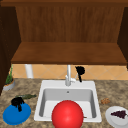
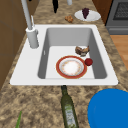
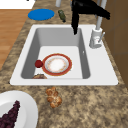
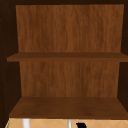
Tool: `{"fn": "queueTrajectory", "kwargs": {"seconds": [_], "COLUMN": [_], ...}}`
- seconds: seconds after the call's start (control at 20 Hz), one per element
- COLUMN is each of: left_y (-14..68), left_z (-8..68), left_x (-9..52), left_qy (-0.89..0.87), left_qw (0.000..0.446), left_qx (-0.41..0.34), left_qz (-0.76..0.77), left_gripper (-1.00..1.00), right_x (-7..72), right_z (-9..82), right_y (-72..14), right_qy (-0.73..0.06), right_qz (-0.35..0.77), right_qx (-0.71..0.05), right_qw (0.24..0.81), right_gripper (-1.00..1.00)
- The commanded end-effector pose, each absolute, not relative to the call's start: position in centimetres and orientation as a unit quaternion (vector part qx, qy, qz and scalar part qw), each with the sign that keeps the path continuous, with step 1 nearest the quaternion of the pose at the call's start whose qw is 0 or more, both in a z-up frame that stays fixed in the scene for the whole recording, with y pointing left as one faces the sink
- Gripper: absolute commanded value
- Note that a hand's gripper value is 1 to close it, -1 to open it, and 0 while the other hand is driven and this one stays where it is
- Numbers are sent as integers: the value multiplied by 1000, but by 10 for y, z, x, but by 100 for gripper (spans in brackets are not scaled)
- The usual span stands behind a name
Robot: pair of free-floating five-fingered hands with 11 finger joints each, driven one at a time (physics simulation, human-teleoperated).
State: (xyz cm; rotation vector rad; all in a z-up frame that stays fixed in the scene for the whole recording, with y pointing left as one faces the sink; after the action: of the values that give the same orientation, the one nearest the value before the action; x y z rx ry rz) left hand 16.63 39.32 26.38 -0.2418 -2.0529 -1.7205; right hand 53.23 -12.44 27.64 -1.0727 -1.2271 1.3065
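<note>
The left hand [image 1: 17, 102] hovers curled above the round blue plate [image 1: 16, 114] at the worktop's [image 1: 112, 90] left edge, grasping nothing I can tell; a nudge could tip it off. The right hand [image 1: 80, 71] hangs relaxed beside the white tap [image 1: 68, 75]

Red round object [image 1: 67, 115] cut off below and hiding the sink basin [image 1: 50, 96], blue plate [image 2: 110, 107] cropped
</note>
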Motion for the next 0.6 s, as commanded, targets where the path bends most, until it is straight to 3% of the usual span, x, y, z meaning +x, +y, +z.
{"fn": "queueTrajectory", "kwargs": {"seconds": [0.0,0.55], "left_y": [393,393], "left_z": [264,264], "left_x": [166,166], "left_qy": [-744,-744], "left_qw": [224,224], "left_qx": [-88,-88], "left_qz": [-623,-623], "left_gripper": [0,0], "right_x": [535,583], "right_z": [264,237], "right_y": [-114,-86], "right_qy": [-483,-397], "right_qz": [566,623], "right_qx": [-414,-343], "right_qw": [524,580], "right_gripper": [-100,-100]}}
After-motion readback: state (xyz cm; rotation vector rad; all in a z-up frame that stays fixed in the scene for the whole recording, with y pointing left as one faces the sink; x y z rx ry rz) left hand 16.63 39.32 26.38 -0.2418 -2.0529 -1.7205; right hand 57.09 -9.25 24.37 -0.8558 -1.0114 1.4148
